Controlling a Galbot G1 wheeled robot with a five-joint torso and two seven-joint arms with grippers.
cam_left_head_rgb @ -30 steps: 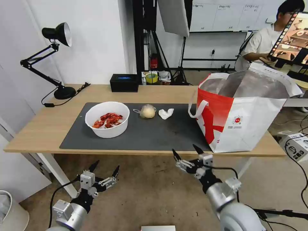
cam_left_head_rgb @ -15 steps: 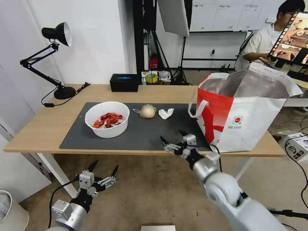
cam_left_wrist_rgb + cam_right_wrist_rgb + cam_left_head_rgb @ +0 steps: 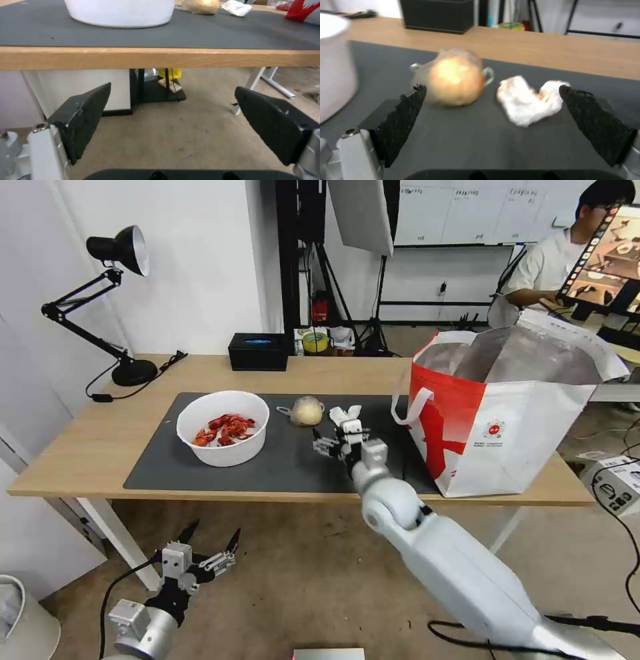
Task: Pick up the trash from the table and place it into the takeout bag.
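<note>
Grey mat [image 3: 267,473] under everything; light-wood bench [image 3: 80,447] beneath that. My right hand [image 3: 333,437] is out over the mat, fingers spread wide, nothing in them. Through the right wrist camera the crumpled tissue [image 3: 528,102] sits between my two black pads [image 3: 403,120], nearer the right-hand one, and the small clear bag with the beige lump [image 3: 455,80] sits nearer the other. Both lie flat on the mat, close together but apart.

My left hand [image 3: 200,550] hangs low in front of the bench's near edge, below the top, fingers open, holding nothing. Idle.

White bowl of crayfish shells [image 3: 223,428] stands on the left part of the mat. Takeout bag [image 3: 507,413] stands upright at the right end of the bench, mouth open, foil lining showing.

Judgement: step in hand is the approach to a first pick, probably the tissue, which is the piece nearer the bag.

- Shift right so the tissue is centred between the pads, else the lump's bag may get pinched or shoved along.
- Come down until the pad tips nearly meet the mat; tissue is low and soft, a high close would miss.
- Close fully; it will compress a lot.
- Lift straight up before swinging right, to clear the bag's near rim and loop handle [image 3: 408,407].
</note>
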